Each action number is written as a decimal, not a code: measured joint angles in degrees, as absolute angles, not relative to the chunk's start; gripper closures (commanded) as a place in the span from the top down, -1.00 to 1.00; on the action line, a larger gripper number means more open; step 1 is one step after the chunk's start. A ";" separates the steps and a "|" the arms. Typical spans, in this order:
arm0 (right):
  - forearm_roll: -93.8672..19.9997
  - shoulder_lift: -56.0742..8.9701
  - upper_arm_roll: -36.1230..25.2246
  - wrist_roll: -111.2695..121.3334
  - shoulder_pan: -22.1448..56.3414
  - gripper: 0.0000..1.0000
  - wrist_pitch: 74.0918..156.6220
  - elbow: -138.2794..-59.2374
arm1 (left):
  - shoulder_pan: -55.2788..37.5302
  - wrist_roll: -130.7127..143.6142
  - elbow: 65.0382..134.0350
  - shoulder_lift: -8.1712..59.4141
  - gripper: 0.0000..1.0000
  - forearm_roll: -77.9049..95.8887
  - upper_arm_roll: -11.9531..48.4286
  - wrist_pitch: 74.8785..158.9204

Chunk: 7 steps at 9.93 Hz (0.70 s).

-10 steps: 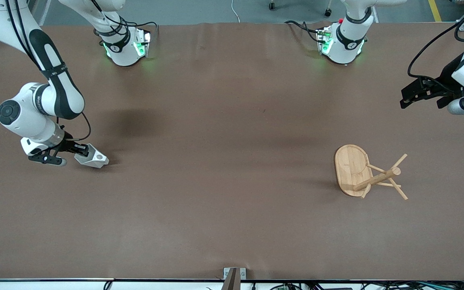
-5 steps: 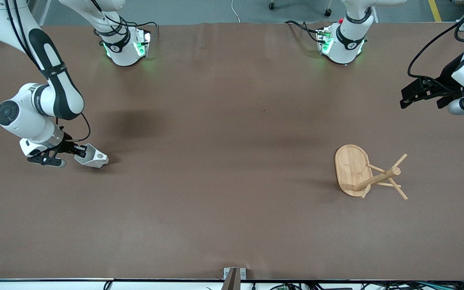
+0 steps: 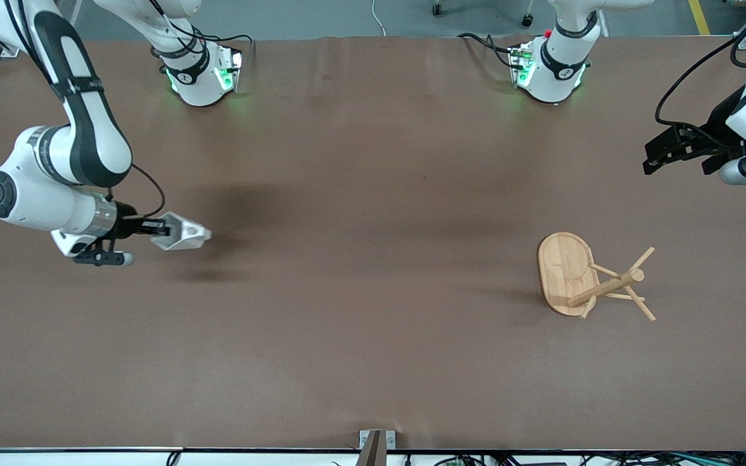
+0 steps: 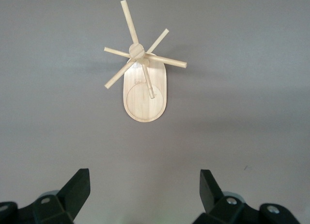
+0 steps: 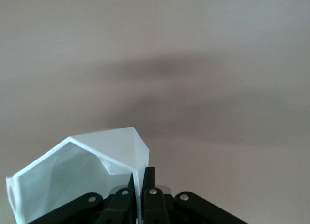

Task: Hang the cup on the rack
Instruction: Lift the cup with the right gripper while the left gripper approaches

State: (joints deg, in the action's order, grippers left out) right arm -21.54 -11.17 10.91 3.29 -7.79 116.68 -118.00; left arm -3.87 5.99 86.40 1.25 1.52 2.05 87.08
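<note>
Gripping the cup (image 3: pixel 182 235) above the table (image 3: pixel 360 349), right gripper (image 3: pixel 160 228) is clamped; left gripper (image 3: pixel 661 153) waits open, rack (image 3: pixel 590 277) upright.

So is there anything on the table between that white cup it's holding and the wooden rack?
Nothing visible. The right gripper is shut on the cup, above the right arm's end of the table. Only bare brown surface lies between it and the rack. The left gripper waits open, off that path.
</note>
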 measured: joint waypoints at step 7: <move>-66.32 -13.93 27.73 14.23 -5.58 -0.99 115.95 -117.90 | -5.64 -2.99 85.44 1.87 1.00 1.53 2.81 87.13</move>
State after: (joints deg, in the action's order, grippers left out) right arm -66.32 -13.93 27.73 14.23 -5.58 115.95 -117.90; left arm -5.64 -2.99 85.44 1.87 1.53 2.81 87.13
